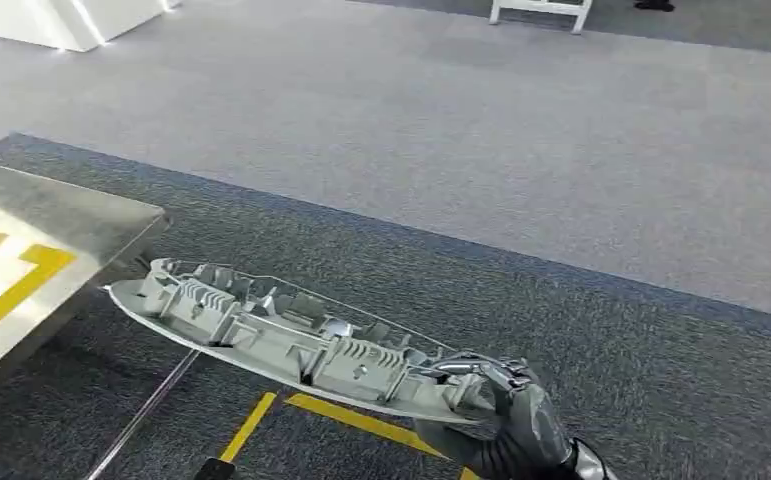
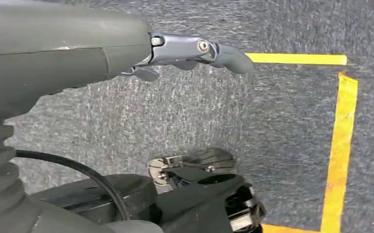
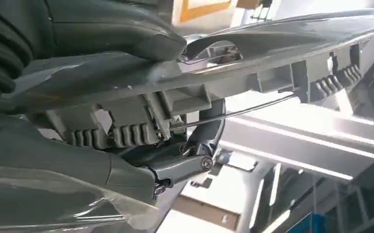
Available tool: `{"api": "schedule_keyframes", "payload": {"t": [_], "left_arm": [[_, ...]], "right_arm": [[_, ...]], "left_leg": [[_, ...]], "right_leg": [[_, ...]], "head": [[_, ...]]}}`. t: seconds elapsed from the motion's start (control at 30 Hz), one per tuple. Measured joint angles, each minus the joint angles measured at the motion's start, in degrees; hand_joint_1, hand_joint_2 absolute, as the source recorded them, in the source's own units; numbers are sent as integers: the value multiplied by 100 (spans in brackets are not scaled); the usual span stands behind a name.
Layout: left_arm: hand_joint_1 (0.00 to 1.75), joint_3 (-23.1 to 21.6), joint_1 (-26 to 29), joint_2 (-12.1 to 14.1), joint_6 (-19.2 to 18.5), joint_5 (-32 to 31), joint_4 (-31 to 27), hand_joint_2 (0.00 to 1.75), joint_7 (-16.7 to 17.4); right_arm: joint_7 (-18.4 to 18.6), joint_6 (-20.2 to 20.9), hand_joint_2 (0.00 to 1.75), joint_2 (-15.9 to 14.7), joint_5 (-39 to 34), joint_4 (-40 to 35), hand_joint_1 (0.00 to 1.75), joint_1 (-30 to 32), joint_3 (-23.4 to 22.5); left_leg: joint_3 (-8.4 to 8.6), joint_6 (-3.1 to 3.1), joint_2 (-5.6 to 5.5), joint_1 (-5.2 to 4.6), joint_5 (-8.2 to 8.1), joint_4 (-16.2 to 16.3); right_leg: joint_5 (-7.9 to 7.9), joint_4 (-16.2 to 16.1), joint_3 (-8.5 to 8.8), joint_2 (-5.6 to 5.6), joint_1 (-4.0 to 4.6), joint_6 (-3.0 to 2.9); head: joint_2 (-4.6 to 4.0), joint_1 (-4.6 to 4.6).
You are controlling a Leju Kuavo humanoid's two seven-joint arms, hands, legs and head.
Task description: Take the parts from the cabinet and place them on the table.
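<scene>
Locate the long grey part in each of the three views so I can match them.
Head view: the part stretches across the lower middle, its near end held by the right hand.
Left wrist view: not in it.
Right wrist view: the part runs across the upper half, from the hand outward.
Shared landmark: the right hand gripping the part's end.

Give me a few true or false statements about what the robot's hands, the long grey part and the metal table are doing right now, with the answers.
1. The right hand holds the long grey part by one end. True.
2. The part lies flat on the metal table. False: it is in the air above the dark carpet, its far end near the table's corner.
3. The left hand holds a second part. False: its fingers hold nothing.
4. Yellow tape marks the carpet below the part. True.
</scene>
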Motion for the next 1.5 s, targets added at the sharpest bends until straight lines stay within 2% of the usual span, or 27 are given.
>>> {"api": "schedule_keyframes", "payload": {"t": [0.03,0.17,0.2,0.27,0.33,0.37,0.4,0.47,0.5,0.53,0.67,0.7,0.73,0.77,0.83,0.87,0.93,1.0,1.03,1.07,1.17,1.2,1.27,1.33,1.37,1.43,1.5], "left_arm": [[0,2,-23,2,0,-2,0,175,0],[0,30,23,16,2,-7,0,175,0],[0,44,32,15,2,-7,0,175,2],[0,48,5,5,2,-15,0,175,2],[0,53,2,5,0,-19,0,175,2],[0,53,15,5,0,-17,0,175,2],[0,55,27,5,0,-20,0,175,2],[0,57,28,7,0,-20,0,175,2],[0,59,25,9,0,-17,0,175,2],[0,64,3,9,0,-20,0,175,2],[0,81,27,9,0,-17,0,175,0],[0,83,47,7,-2,-17,0,175,2],[0,85,35,11,0,-20,0,175,0],[0,88,5,11,0,-20,0,175,0],[0,88,-12,2,-4,-20,0,175,0],[0,88,-6,2,-9,-20,0,175,0],[0,88,16,2,-11,-17,0,175,0],[0,88,14,0,-17,-20,0,175,0],[0,90,8,5,-19,-20,0,175,0],[0,90,-5,5,-20,-20,0,175,2],[0,94,37,7,-22,-30,0,175,2],[0,96,42,22,-17,-39,0,175,2],[0,96,13,9,-15,-48,0,175,2],[0,96,-8,9,-15,-59,0,175,2],[0,96,2,9,-17,-65,0,175,2],[0,96,29,9,-17,-70,0,175,2],[0,98,26,9,-15,-72,0,175,2]], "right_arm": [[0,0,175,0,7,-7,175,3,0],[2,-15,175,0,33,-24,175,2,-7],[2,-22,175,0,33,-28,175,-5,-9],[-2,-33,175,0,35,-53,175,9,-13],[0,-33,175,0,35,-55,175,12,-22],[0,-33,175,0,37,-55,175,15,-24],[2,-33,175,0,39,-55,175,17,-24],[0,-31,175,0,39,-57,175,15,-24],[0,-31,175,0,39,-57,175,15,-22],[0,-31,175,0,39,-59,175,21,-22],[2,-39,175,0,50,-61,175,10,-26],[7,-39,175,0,55,-77,175,7,-26],[0,-39,175,0,68,-81,175,5,-26],[-9,-39,175,0,61,-87,175,14,-24],[-7,-39,175,0,63,-90,175,22,-20],[0,-39,175,0,63,-87,175,38,-20],[0,-39,175,0,63,-87,175,52,-22],[0,-39,175,0,63,-90,175,52,-22],[2,-39,175,0,63,-85,175,44,-22],[-6,-39,175,0,66,-103,175,55,-22],[2,-44,175,0,94,-103,175,53,-26],[2,-46,175,0,92,-103,175,49,-26],[0,-55,175,2,92,-105,175,54,-24],[-2,-66,175,0,94,-105,175,60,-26],[0,-66,175,0,94,-105,175,64,-26],[0,-66,175,0,94,-105,175,63,-24],[0,-66,175,2,94,-105,175,62,-22]], "left_leg": [[-61,-33,-78,-21,-20,74],[-124,-135,-268,24,16,55],[-134,-163,-46,-2,-47,135],[-474,-234,391,9,-446,849],[-894,-261,484,39,-758,1695],[-970,-264,487,46,-735,1824],[-895,-257,490,48,-569,1668],[-452,-197,564,31,-44,775],[-212,-131,784,-7,160,294],[-138,-109,968,-74,29,171],[-119,-12,748,-91,21,0],[-47,11,688,-36,59,-69],[-29,46,624,-19,59,-82],[-36,71,555,-12,52,-81],[-30,91,424,-13,39,-77],[-25,91,344,-13,35,-73],[9,71,173,-4,20,-64],[47,17,18,20,-28,-31],[28,-18,-35,1,-51,-7],[-22,-43,-107,8,-59,55],[-57,-128,-258,48,-30,18],[-57,-150,-207,46,-66,53],[-285,-234,320,22,-346,554],[-773,-273,474,58,-730,1509],[-913,-282,482,67,-760,1757],[-827,-270,491,74,-464,1517],[-353,-184,625,44,102,506]], "right_leg": [[-69,-157,84,113,-24,-12],[-40,-144,98,-103,-7,-132],[-41,-157,128,-182,-5,-161],[-78,-164,163,-350,16,-221],[-103,-163,174,-518,35,-238],[-116,-162,183,-593,39,-239],[-130,-163,199,-666,41,-235],[-169,-163,261,-801,53,-224],[-190,-168,288,-854,55,-215],[-212,-168,303,-914,88,-180],[-261,-211,373,-1160,106,-53],[-315,-167,340,-1019,67,-23],[-427,61,241,-670,64,-7],[-611,481,18,-502,63,4],[-940,1339,-475,-406,63,30],[-936,1550,-635,-401,66,39],[-495,1107,-522,-393,60,40],[78,83,-74,-216,20,52],[-49,-47,-4,56,0,56],[-61,-150,97,71,-9,13],[-51,-149,100,-88,31,-97],[-47,-180,134,-176,-11,-130],[-83,-192,190,-321,5,-197],[-124,-192,220,-501,25,-230],[-144,-192,235,-572,26,-233],[-185,-191,287,-703,30,-225],[-250,-193,383,-844,41,-195]], "head": [[0,5],[0,0],[0,2],[0,-61],[0,-66],[0,-66],[0,-68],[0,-66],[0,-68],[0,-61],[0,-63],[0,-74],[-2,-41],[0,-27],[-2,-13],[0,-11],[0,-9],[0,-9],[0,-11],[0,-9],[0,-4],[0,-5],[0,-81],[0,-76],[0,-76],[0,-77],[0,-78]]}}
